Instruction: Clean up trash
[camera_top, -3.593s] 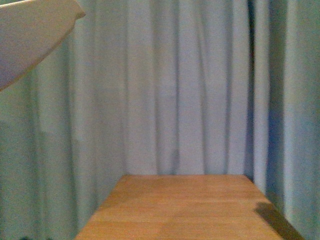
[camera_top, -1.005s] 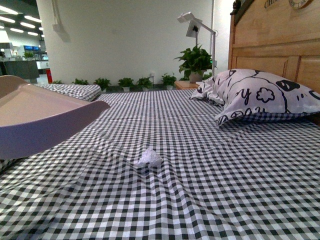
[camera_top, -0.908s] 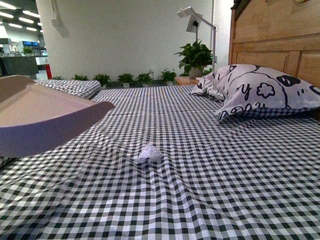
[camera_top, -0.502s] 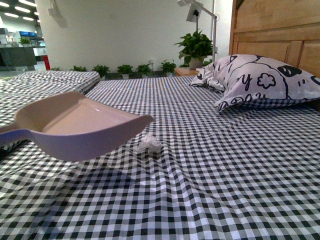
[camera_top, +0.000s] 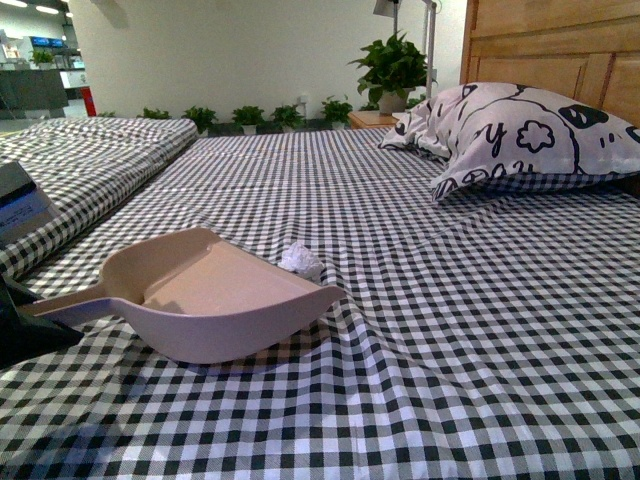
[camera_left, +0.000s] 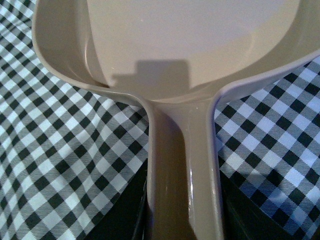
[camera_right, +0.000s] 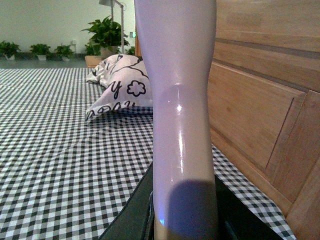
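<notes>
Pinkish-beige plastic, the dustpan (camera_top: 215, 290) sits low against the checked bedsheet (camera_top: 480, 330) with its handle clamped in the left gripper (camera_left: 183, 220), placed, we judge, so its open lip can receive the trash (camera_top: 300, 260), a crumpled white wad lying on the sheet just beyond the pan's far edge, not inside it. We find the right gripper (camera_right: 182, 220) closed on the white brush handle (camera_right: 177, 100), held upright beside the wooden headboard (camera_right: 260, 100), bristles out of view, presumably poised to sweep.

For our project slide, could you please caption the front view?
Left gripper holds a pinkish dustpan low beside the crumpled white paper wad on the checked bedspread.
</notes>
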